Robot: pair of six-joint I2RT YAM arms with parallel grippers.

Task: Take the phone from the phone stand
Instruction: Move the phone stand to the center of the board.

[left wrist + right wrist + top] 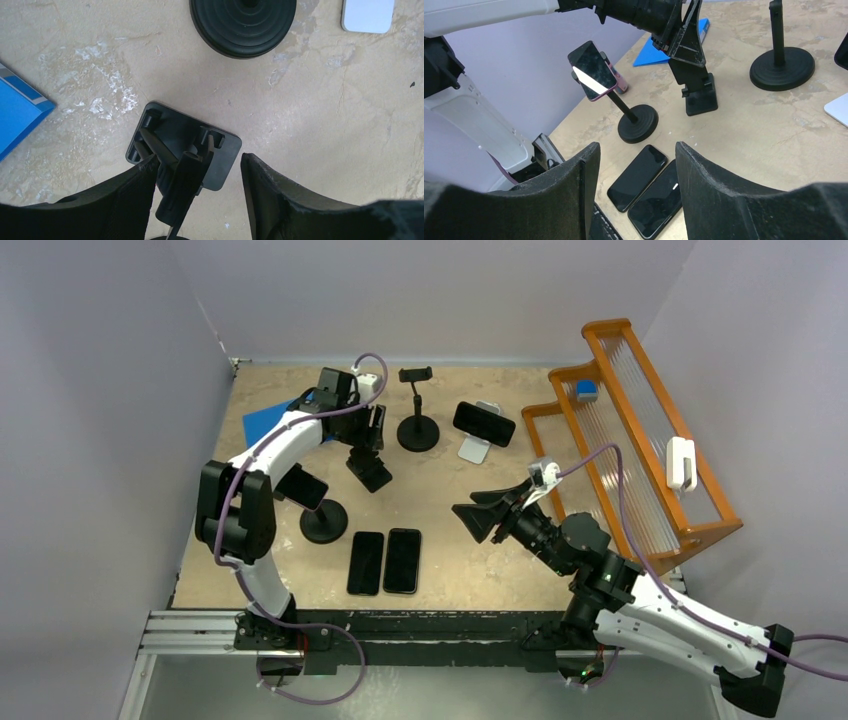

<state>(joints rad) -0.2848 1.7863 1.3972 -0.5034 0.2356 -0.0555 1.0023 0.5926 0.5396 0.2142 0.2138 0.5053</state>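
- Far left: blue sheet [262, 426] flat on the table [470, 560], no part in the job.
- Next over: mounted phone [303, 487] clamped at a tilt atop a round-base stand [323, 523], just beside the left arm's elbow. Not the likeliest target, judging by the left arm's reach.
- Left gripper [197, 162]: jaws spread, straddling the upright arm of a black folding stand [220, 150]. One finger close against that arm, the other apart from it, nothing pinched. No phone visible on this stand.
- In front, toward the near edge: pair of loose phones [365, 562] lying flat side by side, dark faces up, already off any stand.
- Centre back: tall clamp stand [417, 430], cradle empty.
- Right of it: second mounted phone [484, 423] resting sideways on a white stand [474, 450], not yet removed.
- Right gripper [637, 150]: jaws wide apart, empty, hovering above the table, aimed toward the loose phones and the round-base stand.
- Far right: orange rack [606, 327], well apart from the left arm but close beside the right.
- Step in hand, as a judgement: closing the left gripper on the folding stand, with two phones down and two left on stands.
- Next move, likely: grip the folding stand's upright arm with the left gripper.
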